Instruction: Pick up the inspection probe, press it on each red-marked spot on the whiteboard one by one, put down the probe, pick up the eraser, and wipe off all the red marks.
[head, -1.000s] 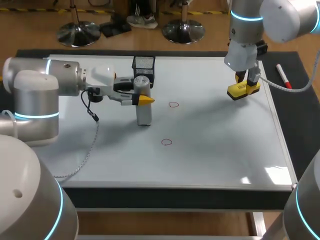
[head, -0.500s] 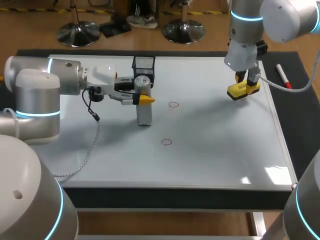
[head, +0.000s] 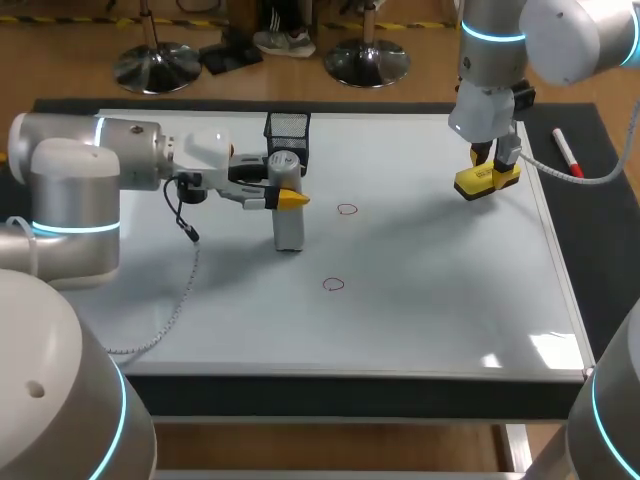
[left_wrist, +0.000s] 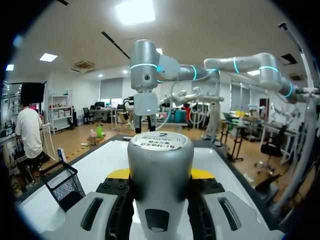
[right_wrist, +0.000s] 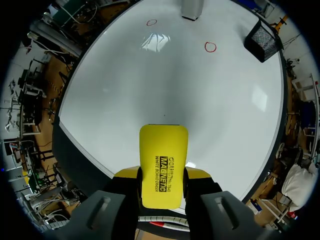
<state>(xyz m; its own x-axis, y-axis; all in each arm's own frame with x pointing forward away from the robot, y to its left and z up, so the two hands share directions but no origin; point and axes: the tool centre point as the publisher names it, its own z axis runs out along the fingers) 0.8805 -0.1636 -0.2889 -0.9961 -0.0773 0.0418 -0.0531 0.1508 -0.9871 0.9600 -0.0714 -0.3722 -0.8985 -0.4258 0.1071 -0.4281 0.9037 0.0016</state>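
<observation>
Left claw (head: 289, 199) — clenched on probe (head: 288, 228), barely shifted since a second ago. Right claw (head: 487, 178) — grasping eraser (right_wrist: 163, 160), unmoved. Red marks (head: 347, 210) (head: 333, 284): two, unwiped; probe already standing on the whiteboard.

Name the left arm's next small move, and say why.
Probably lift the probe off and carry it left, away from the red marks: the left claw is shut on it, and it stands on the whiteboard close to the marks still to be wiped.

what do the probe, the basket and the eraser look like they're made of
probe: likely metal or silver-painted plastic; smooth grey with a soft sheen.
basket: black wire mesh; the grid is see-through.
eraser: probably yellow plastic; the face is smooth and evenly coloured.
</observation>
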